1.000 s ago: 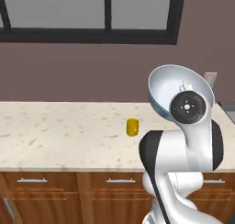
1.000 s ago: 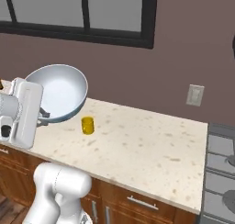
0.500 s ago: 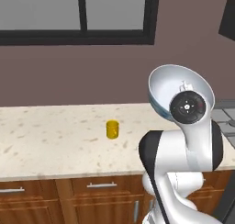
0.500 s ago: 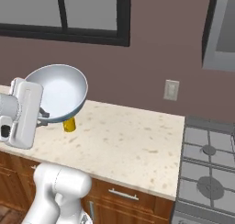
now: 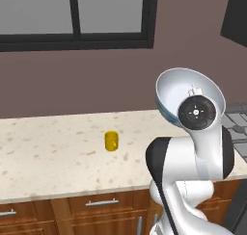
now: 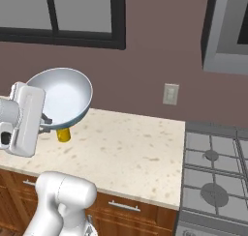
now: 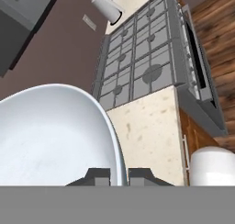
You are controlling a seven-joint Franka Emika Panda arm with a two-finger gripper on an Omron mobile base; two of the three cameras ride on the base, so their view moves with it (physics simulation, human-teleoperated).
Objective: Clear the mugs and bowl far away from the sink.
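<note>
Above the counter [image 5: 58, 157], the fingers [image 7: 98, 176] pinched the bowl's [image 5: 176, 92] rim; a yellow mug [image 5: 111, 141] stood below.

Even, soft rendered light, fairly bright. The bowl [image 5: 183, 97] shows a gentle sheen; shadows on the worktop [image 5: 58, 157] are faint. Edges look slightly soft.

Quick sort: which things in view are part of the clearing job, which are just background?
Job:
- bowl, held up by its rim in the gripper
- yellow mug on the counter

Background:
- stove
- wall outlet
- window
- paper towel roll
</note>
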